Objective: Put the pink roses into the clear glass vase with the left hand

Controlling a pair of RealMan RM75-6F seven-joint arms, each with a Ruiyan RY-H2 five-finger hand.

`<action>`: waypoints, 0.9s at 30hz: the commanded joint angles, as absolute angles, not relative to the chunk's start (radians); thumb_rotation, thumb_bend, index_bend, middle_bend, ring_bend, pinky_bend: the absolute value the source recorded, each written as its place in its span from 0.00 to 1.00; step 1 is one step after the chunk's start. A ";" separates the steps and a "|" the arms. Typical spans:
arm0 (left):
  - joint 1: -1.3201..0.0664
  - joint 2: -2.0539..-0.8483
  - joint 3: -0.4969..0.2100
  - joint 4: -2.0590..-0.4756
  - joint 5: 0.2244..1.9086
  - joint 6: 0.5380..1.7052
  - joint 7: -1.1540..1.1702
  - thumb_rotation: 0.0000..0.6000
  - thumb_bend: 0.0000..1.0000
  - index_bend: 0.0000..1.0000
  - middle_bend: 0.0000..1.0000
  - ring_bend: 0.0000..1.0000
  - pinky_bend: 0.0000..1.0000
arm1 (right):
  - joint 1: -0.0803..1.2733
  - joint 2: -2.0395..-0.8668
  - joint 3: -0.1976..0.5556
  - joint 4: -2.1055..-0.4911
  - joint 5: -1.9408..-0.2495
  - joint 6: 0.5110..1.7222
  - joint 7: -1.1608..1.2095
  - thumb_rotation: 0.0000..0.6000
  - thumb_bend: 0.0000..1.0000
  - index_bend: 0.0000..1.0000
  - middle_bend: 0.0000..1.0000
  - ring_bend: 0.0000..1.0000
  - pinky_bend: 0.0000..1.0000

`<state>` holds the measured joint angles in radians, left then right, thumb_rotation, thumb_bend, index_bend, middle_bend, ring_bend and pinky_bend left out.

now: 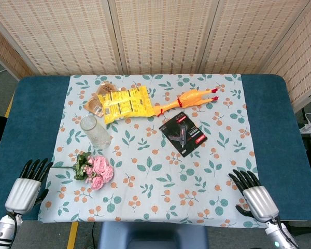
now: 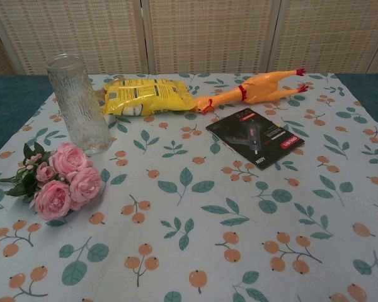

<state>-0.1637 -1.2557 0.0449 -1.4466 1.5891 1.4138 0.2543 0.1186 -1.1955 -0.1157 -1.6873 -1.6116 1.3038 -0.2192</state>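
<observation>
The pink roses lie on the floral cloth at the near left, blooms to the right, green stem pointing left. The clear glass vase stands upright just behind them, with nothing in it. My left hand rests at the table's near-left corner, palm down, fingers spread, holding nothing, about a hand's width left of the stem. My right hand rests at the near right, fingers apart and holding nothing. The chest view shows neither hand.
A yellow snack bag and small brown packets lie behind the vase. A rubber chicken lies at the back centre. A black product card sits mid-table.
</observation>
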 commanded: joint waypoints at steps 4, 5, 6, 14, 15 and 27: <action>-0.165 -1.271 0.055 -1.447 1.614 1.418 0.242 1.00 0.34 0.00 0.00 0.00 0.07 | 0.101 -1.170 -0.121 -1.715 -1.637 1.347 -0.214 1.00 0.14 0.00 0.00 0.00 0.00; -0.173 -1.278 0.059 -1.453 1.626 1.409 0.212 1.00 0.34 0.00 0.00 0.00 0.08 | 0.094 -1.162 -0.124 -1.720 -1.645 1.363 -0.212 1.00 0.14 0.00 0.00 0.00 0.00; -0.182 -1.284 0.061 -1.454 1.636 1.401 0.184 1.00 0.34 0.00 0.00 0.00 0.08 | 0.090 -1.156 -0.125 -1.723 -1.649 1.372 -0.208 1.00 0.14 0.00 0.00 0.00 0.00; -0.295 -1.363 -0.005 -1.432 1.620 1.292 0.034 1.00 0.34 0.00 0.00 0.00 0.09 | 0.087 -1.133 -0.130 -1.733 -1.657 1.371 -0.175 1.00 0.14 0.00 0.00 0.00 0.00; -0.311 -1.375 -0.019 -1.426 1.607 1.273 0.033 1.00 0.34 0.00 0.00 0.00 0.09 | 0.088 -1.133 -0.128 -1.734 -1.655 1.368 -0.175 1.00 0.14 0.00 0.00 0.00 0.00; -0.426 -1.388 -0.046 -1.484 1.447 1.020 0.174 1.00 0.34 0.00 0.00 0.00 0.10 | 0.087 -1.133 -0.132 -1.741 -1.663 1.355 -0.179 1.00 0.14 0.00 0.00 0.00 0.00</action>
<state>-0.4025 -1.3908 -0.0418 -1.4652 1.4775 1.0509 0.1333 0.0866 -1.1329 -0.1305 -1.7396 -1.6625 1.3578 -0.1798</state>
